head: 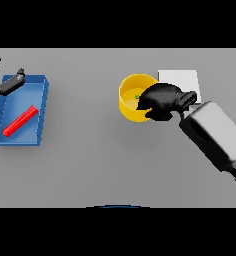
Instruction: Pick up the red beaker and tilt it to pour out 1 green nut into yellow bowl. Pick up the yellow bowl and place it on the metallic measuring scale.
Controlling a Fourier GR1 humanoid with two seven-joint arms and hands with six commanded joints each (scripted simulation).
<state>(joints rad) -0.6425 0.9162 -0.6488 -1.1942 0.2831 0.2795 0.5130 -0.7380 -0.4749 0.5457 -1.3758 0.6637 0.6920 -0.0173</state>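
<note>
Right hand (162, 101) round nut-holding yellow bowl (128, 103)

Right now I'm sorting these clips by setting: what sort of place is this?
Probably a lab-style weighing bench: a bare grey table carrying a metallic measuring scale, a yellow bowl holding a green nut, and a red beaker lying in a blue tray.
</note>
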